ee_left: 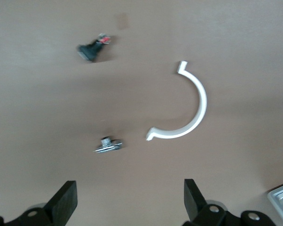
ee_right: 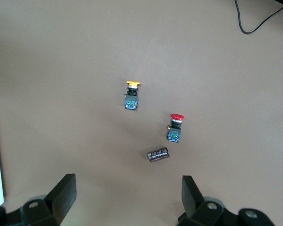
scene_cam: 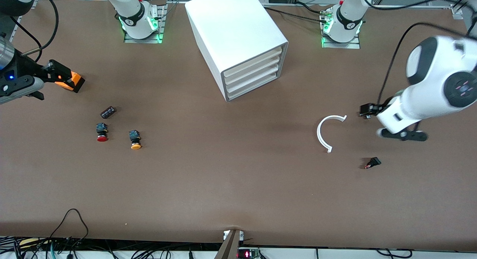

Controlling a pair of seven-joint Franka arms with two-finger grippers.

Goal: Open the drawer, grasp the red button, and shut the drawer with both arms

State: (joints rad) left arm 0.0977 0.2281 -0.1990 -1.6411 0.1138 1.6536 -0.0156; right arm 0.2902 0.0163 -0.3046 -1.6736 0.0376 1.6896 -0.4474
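Lying at nine o'clock of the closed drawer (scene_cam: 252, 66), the button (scene_cam: 101, 132) is resting untouched; left gripper (ee_left: 129, 205) and right gripper (ee_right: 128, 200) are hovering, fingers spread, empty.

A white half-ring clip (scene_cam: 327, 133) is seen lying flat toward the left arm's end of the table. A small black-and-red part (scene_cam: 372, 163) is found nearer the front camera. An orange-capped button (scene_cam: 135, 139) and a dark component (scene_cam: 107, 112) are noted toward the right arm's end.

White arms (scene_cam: 428, 91), black joint rings
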